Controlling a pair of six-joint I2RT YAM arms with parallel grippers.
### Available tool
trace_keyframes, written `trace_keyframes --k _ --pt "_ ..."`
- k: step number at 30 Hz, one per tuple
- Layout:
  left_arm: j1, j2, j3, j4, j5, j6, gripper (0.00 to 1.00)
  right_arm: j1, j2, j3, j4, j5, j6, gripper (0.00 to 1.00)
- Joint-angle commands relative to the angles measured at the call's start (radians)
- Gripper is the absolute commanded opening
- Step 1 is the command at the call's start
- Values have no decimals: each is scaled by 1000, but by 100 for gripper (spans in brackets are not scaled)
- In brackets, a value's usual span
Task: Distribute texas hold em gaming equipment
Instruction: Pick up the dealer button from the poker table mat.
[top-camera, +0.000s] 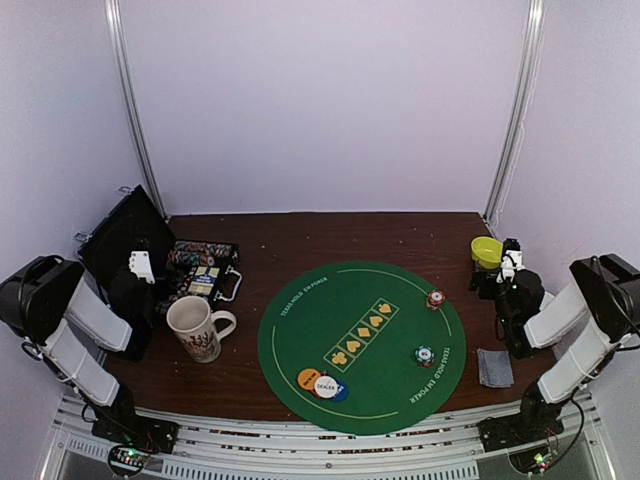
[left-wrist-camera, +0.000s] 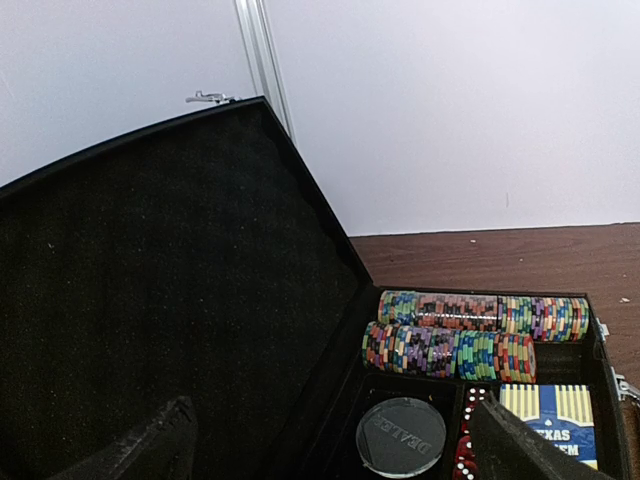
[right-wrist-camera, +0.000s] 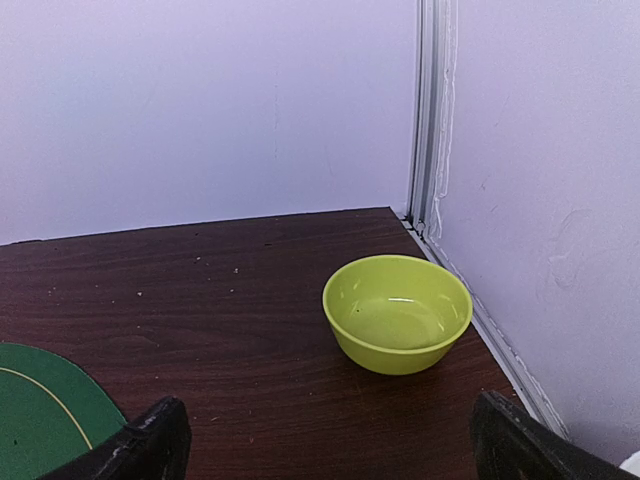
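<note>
A: Far left first?

B: Open case, lid tilted back to free the tray. Inside, from the left wrist: rows of chips on edge, a clear disc, red dice, a blue card box.

A: And the left gripper?

B: Hangs just over that tray, fingers spread fully, holding nothing. Probably poised there to draw more stock.

A: Next to the right?

B: Mug, close by the case's near side and apart from the mat. Looks like no part of the game.

A: On the mat?

B: At the near edge, buttons in orange, white and blue, overlapping in one cluster. Toward the right rim, a red stack farther back and a teal stack nearer, well apart. Likely set out as stakes for separate seats.

A: Past the mat?

B: Cards, face down on bare wood just right of the mat. Probably parked within easy reach of the right arm. In the far right corner, a yellow bowl with nothing inside.

A: Right gripper?

B: Faces the bowl from short of it, fingers as wide apart as the left's, gripping nothing.

A: Progress?

B: Seems only partly done: two stacks out, cards undealt, buttons bunched.
</note>
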Motion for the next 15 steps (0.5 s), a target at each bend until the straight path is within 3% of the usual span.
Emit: trace_keyframes --k 1,6,10,11,14,15 --pt "6 -18 12 38 -14 -15 98 -6 -4 10 2 14 6 100" --pt "5 -32 -55 121 -20 -17 98 -7 -2 10 2 13 5 100" --pt "-12 -38 -129 276 -15 20 98 -17 -24 22 -26 4 11 100" --pt "-31 -71 -119 248 -77 25 98 -17 -65 38 -82 12 14 100" --pt "-45 -268 -22 -120 -160 -4 98 -17 -209 176 -443 52 50 100" --pt "-46 -309 38 -193 -178 12 98 -17 -243 213 -495 21 53 100"
